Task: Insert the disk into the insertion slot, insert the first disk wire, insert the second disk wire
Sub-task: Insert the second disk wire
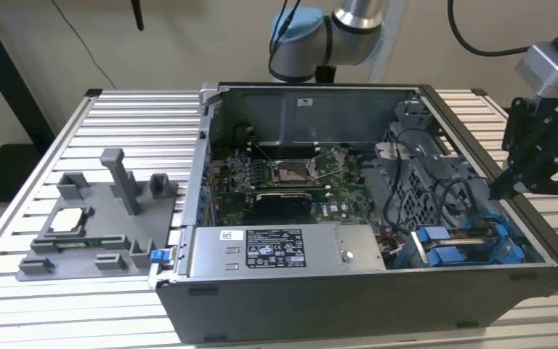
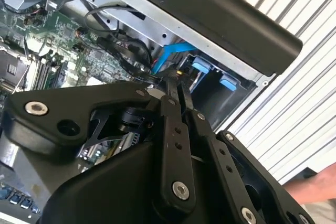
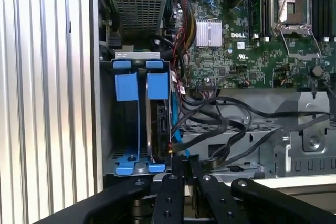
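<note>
- Blue-framed, the disk (image 3: 160, 121) is sitting edge-on inside the insertion slot (image 3: 107, 129), at the four o'clock corner of the open computer case (image 1: 357, 305) in the exterior view.
- The gripper (image 3: 181, 162) is hanging just beside the slot, fingers pinched narrow, tips above a blue wire (image 2: 169, 55) and clear of it.

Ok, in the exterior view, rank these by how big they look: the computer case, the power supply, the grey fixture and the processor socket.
1. computer case, by far the largest.
2. grey fixture and power supply: they look about alike, so they are not ranked.
3. processor socket, the smallest.
</note>
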